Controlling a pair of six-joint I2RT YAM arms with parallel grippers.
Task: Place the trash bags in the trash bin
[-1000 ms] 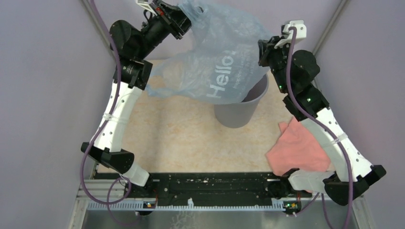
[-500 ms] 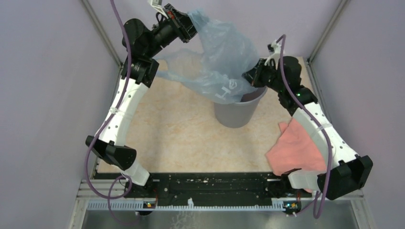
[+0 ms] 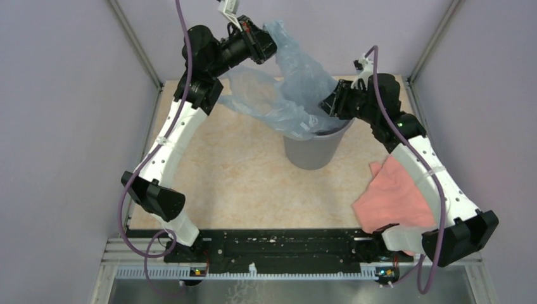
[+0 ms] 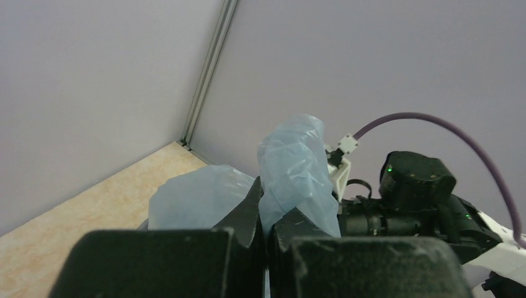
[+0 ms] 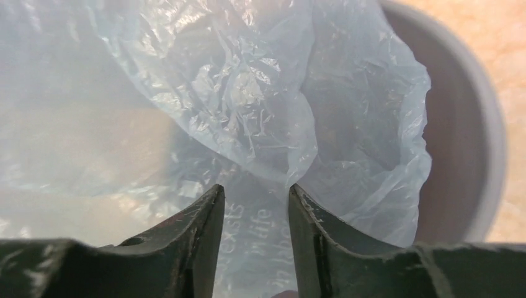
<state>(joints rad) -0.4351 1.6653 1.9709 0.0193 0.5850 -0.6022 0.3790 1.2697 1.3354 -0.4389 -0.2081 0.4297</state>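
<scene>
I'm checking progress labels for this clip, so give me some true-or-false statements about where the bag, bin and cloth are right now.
1. The left gripper is shut on the trash bag, holding it up in the air. True.
2. The whole trash bag is inside the trash bin. False: only its lower end hangs into the bin's mouth, and the rest stretches up to the left gripper.
3. The pink cloth lies on the table, outside the bin. True.
4. The trash bin lies tipped on its side. False: it stands upright.
5. The right gripper hovers over the pink cloth. False: it is at the bin's mouth, fingers apart over the bag.
</scene>
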